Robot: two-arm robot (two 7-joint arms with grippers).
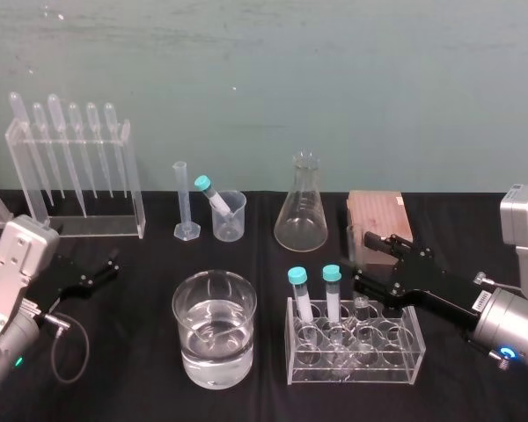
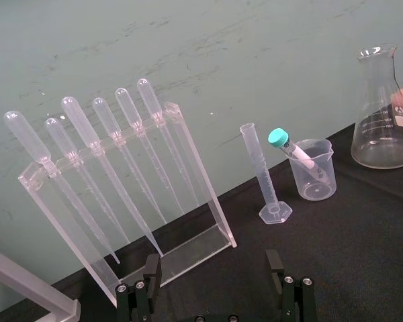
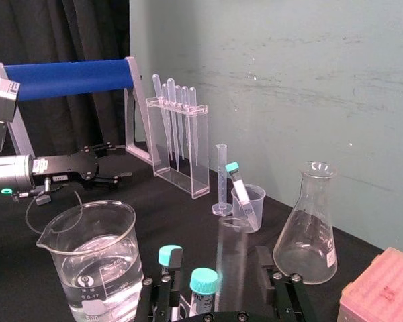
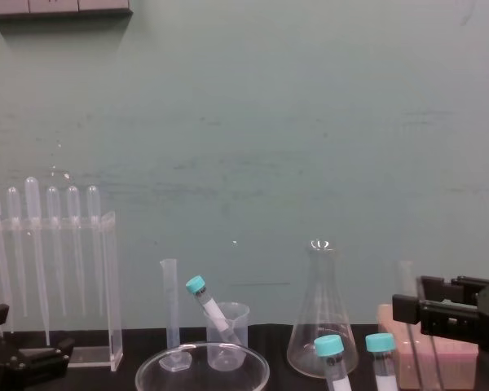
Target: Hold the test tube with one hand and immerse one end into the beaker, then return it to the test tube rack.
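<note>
My right end effector (image 3: 217, 252) is spread wide astride the test tube (image 3: 232, 258), which seems to stand in the rack (image 1: 352, 365) near the beaker (image 1: 194, 352). The glass is light, slick and brittle, so I'd pinch gently just below its rim. My left end effector (image 1: 110, 266) sits parked and spread.

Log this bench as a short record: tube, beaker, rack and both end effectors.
Test tube: long, slim clear glass tube, upright in the clear plastic rack
Beaker: wide clear glass beaker, part-filled with clear liquid, left of rack
Right end effector: open, fingers either side of the tube, not gripping
Left end effector: open, parked at far left
Task stage: tube not yet lifted
</note>
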